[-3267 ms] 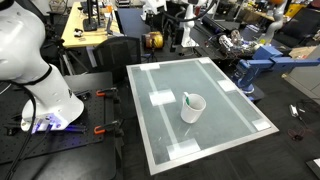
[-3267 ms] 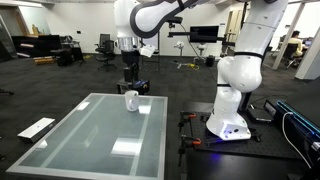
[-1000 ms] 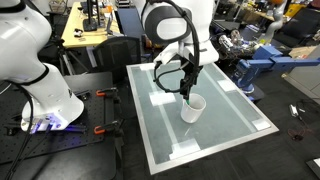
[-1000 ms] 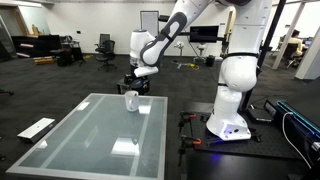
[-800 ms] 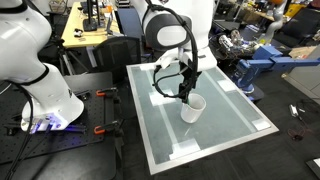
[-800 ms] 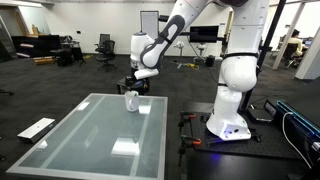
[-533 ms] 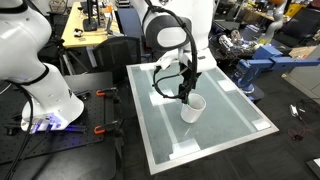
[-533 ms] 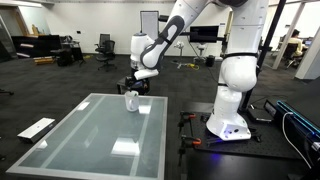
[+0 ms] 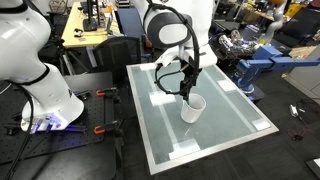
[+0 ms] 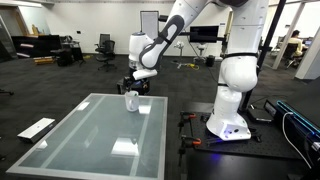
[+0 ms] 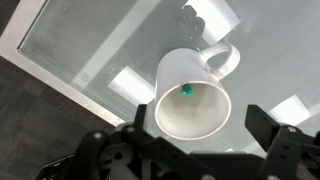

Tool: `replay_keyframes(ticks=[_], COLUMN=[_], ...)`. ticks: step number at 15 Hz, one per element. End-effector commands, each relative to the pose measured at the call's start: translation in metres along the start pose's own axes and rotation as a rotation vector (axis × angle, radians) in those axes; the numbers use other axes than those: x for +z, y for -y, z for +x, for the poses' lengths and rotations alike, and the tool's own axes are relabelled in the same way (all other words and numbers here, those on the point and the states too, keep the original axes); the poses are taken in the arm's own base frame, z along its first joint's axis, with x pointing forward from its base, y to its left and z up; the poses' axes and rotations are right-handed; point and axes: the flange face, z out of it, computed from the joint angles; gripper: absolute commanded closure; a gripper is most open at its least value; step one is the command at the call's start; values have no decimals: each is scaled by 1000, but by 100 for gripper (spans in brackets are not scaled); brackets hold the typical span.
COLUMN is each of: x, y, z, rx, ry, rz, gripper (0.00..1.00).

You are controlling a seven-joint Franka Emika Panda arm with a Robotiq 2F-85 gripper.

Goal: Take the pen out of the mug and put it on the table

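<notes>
Our tool (image 9: pixel 186 92) hangs just above the mug (image 9: pixel 192 108), released, its fingers (image 11: pixel 272 128) spread wider than the mug and gripping nothing. We see the mug standing upright near the middle of the counter (image 9: pixel 235 108), with bare glass open on every side of it. White tape patches (image 9: pixel 160 98) lie flat toward the counter's edges, and in an exterior view the closest one sits just left of the mug. Beyond the counter's light rim lies dark floor (image 11: pixel 40 120). The robot base (image 9: pixel 55 100) stands off the left edge in that exterior view. Inside the mug, the pen (image 11: pixel 186 90) shows only its green tip in the wrist view, close to the inner wall on the far side.
</notes>
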Motion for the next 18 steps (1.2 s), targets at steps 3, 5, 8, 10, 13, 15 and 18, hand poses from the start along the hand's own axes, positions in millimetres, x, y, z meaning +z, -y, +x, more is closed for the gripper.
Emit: replay_keyframes(ticks=[3, 5, 8, 10, 13, 15, 18], x=[-1, 1, 3, 5, 11, 15, 18], y=[5, 4, 2, 2, 3, 3, 3], z=[0, -1, -1, -1, -2, -2, -2], rx=[11, 11, 12, 10, 6, 4, 4], ry=[6, 14, 21, 27, 40, 48, 54], rz=[-30, -36, -45, -50, -59, -66, -68], gripper=[1, 4, 13, 16, 16, 20, 33])
